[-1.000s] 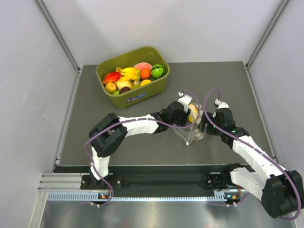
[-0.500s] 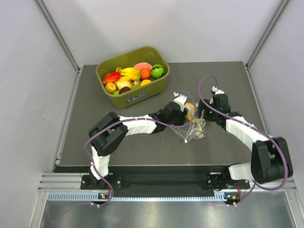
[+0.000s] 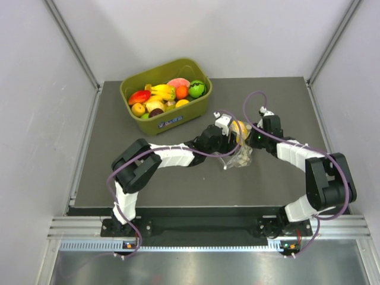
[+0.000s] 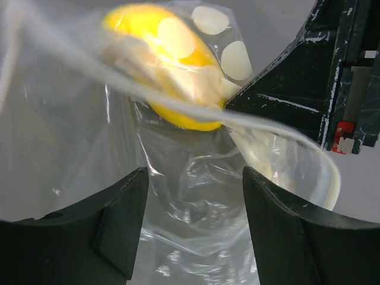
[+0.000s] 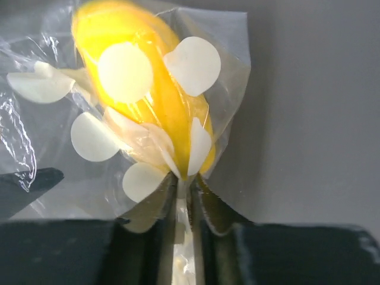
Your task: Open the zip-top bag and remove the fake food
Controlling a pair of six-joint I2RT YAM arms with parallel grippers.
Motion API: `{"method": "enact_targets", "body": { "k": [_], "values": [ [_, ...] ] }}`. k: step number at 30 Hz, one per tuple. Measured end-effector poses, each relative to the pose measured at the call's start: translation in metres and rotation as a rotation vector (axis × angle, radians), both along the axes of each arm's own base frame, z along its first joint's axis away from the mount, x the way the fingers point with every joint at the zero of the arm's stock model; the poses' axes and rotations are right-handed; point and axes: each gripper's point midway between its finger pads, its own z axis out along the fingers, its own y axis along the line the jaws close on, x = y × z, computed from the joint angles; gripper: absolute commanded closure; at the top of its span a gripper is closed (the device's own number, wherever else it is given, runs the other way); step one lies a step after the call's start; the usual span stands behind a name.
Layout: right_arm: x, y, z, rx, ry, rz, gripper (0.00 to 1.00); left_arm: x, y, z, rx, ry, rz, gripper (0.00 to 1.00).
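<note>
Now, zip-top bag [image 3: 240, 157]: crumpled between both grippers.
Left gripper [image 4: 195, 178]: fingers spread, film lying between them.
Right gripper [image 5: 183, 185]: fingers pressed together on bag's edge, clear only in its wrist view.
Fake food [image 5: 148, 89]: yellow piece inside bag.
Olive tub [image 3: 172, 119]: far left, holding fruit.

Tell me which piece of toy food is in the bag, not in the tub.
The yellow piece: it alone sits inside the dotted clear bag; the rest lie in the green tub.
</note>
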Motion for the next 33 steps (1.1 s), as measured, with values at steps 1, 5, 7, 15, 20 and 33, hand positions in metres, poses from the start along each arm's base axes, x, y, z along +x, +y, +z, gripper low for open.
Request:
{"method": "enact_targets", "body": {
  "k": [1, 5, 7, 15, 20, 33],
  "values": [
    [0.001, 0.000, -0.001, 0.000, 0.000, -0.002, 0.97, 0.002, 0.000, -0.001, -0.008, 0.003, 0.002, 0.31],
    [0.002, -0.003, -0.010, -0.007, 0.019, -0.008, 1.00, 0.006, -0.001, -0.015, -0.024, 0.030, 0.008, 0.33],
    [0.000, -0.006, -0.017, -0.018, 0.039, -0.017, 1.00, 0.007, 0.000, -0.024, -0.020, 0.050, 0.012, 0.34],
    [-0.003, -0.010, -0.030, -0.034, 0.080, -0.026, 1.00, 0.014, -0.004, -0.036, -0.062, 0.074, 0.004, 0.35],
    [-0.005, -0.010, -0.031, -0.036, 0.086, -0.015, 0.64, 0.014, -0.011, -0.031, -0.107, 0.064, -0.028, 0.37],
    [0.012, -0.029, 0.017, -0.023, 0.009, -0.052, 0.34, 0.011, -0.015, -0.028, -0.144, 0.067, -0.047, 0.37]
  ]
}}
